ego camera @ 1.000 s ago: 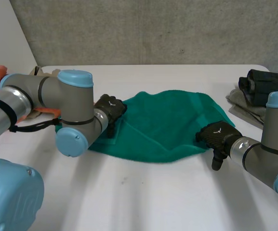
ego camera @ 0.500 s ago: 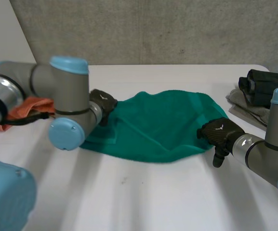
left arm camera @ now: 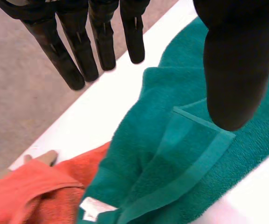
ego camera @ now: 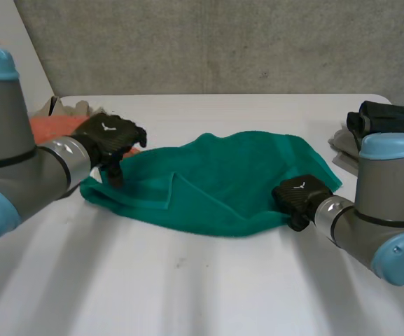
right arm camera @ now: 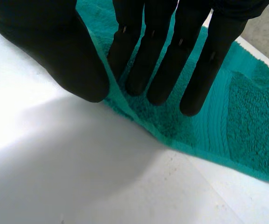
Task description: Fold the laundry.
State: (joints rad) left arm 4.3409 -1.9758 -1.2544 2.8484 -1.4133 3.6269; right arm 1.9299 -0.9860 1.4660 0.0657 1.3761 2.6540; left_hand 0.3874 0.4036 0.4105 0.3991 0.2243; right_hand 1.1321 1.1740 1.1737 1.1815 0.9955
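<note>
Green towel (ego camera: 223, 182) lies mid-table (ego camera: 209, 280), spread but rumpled, its near edge a rounded fold.

Nearest: my right hand (ego camera: 296, 196) at the towel's near right edge. In the right wrist view the fingers (right arm camera: 160, 56) lie straight on the terry. The thumb is on the table side, and the banded hem rises between them. I read it as a pinch on that hem.

Handling, my judgement:
- Light, soft and limp, so it will sag wherever I don't hold it.
- The pile is grippy rather than slippery, so it should drag on the table.
- Nothing about it is fragile.
- The flat woven hem band is the firmest part, so corners on that band are the best hold.

Farther, at the towel's left end: my left hand (ego camera: 109, 136) hovers above the turned-over flap (ego camera: 145, 183). Its fingers are straight, the thumb is held apart, and it is not touching anything. A white label (left arm camera: 91, 206) sits at the towel's corner under it, which looks like a good place to grip.

Around:
- An orange cloth (ego camera: 51, 128) touches that left corner. A careless grab there could catch both.
- A beige item (ego camera: 65, 107) lies beyond the orange cloth.
- At the far right is a black bundle (ego camera: 387, 120) on grey cloths (ego camera: 352, 157), apart from the towel and not in the way.
</note>
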